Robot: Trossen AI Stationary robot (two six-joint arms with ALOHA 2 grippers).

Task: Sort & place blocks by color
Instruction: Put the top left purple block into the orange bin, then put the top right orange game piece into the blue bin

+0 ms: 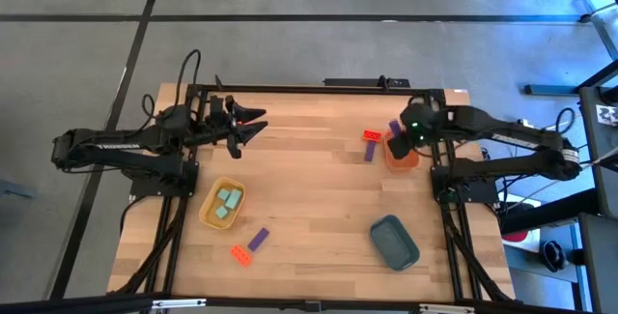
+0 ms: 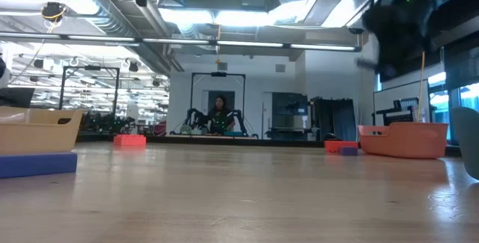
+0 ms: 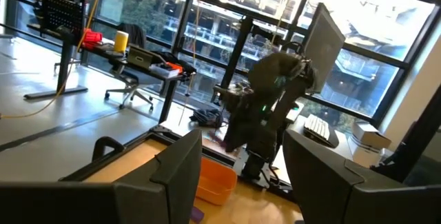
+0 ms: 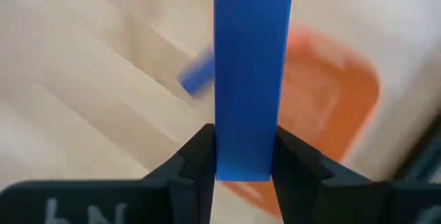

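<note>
So the right pincer [image 4: 242,176] is clamped tight on a long purple-blue plastic block [image 4: 251,86], hanging right above the orange plastic tray [image 4: 341,107]. Left pincer [image 3: 238,176] just sits open, raised off the wooden surface [image 1: 319,198].

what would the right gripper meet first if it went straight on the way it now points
Probably the orange tray. The right gripper, shut on a purple block, points down at the table, and the tray lies right behind the block. Depth is unclear; it might land on the tray's rim or the bare wood beside it.
</note>
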